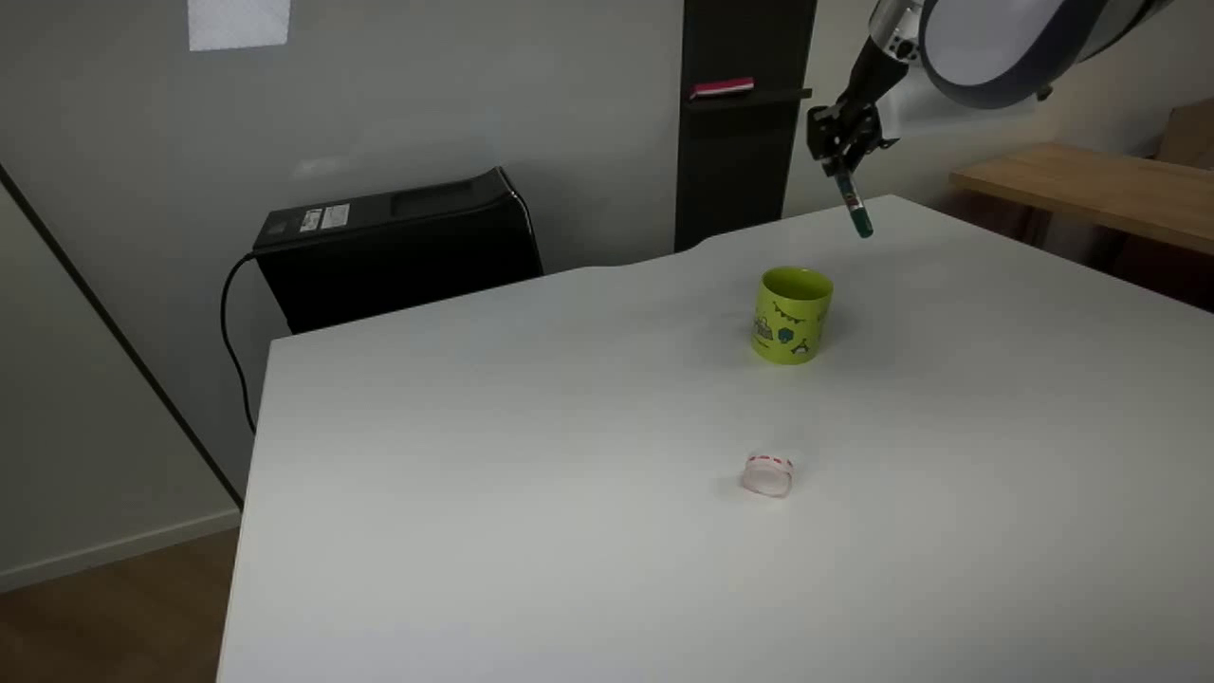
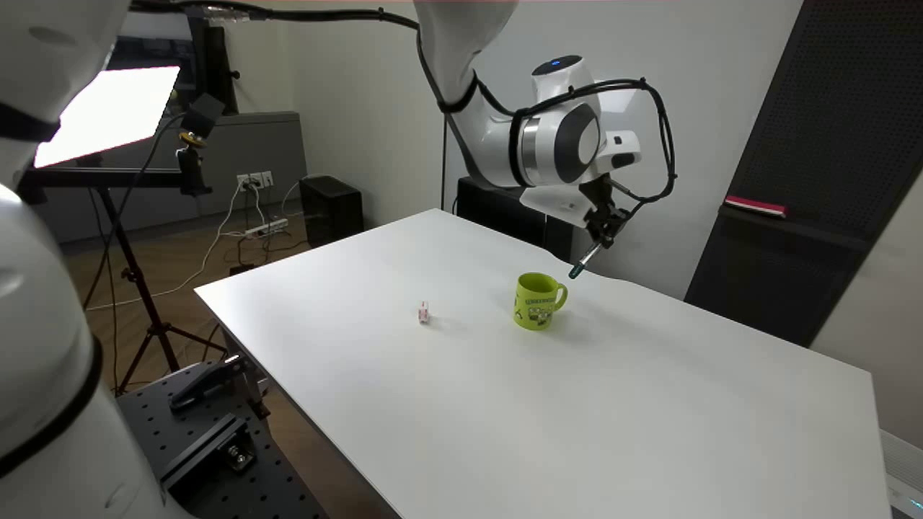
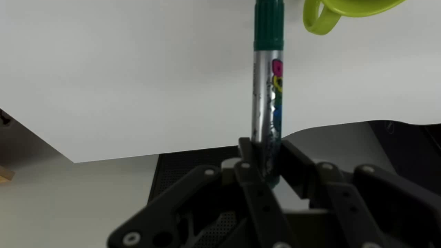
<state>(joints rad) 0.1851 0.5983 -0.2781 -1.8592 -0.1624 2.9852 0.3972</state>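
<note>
The fingers [image 3: 298, 168] are pinching the tilted marker [image 3: 267, 89] near its tail, nearly closed; its long free end is calling for clearance beside the mug [image 1: 792, 323].

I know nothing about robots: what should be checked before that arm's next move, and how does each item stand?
1. Claw closed on the metallic-looking silver and green cylindrical marker: ok.
2. Marker's ribbed, plastic-looking green cap on: ok.
3. Marker raised off the smooth, flat white table: ok, in both exterior views.
4. Marker apart from the lime-green, ceramic-looking cylindrical mug: ok, a gap shows.
5. Marker hanging straight down: not ok, it slants in both exterior views.
6. Mug's inside free of things: cannot tell, its bottom is hidden.
</note>
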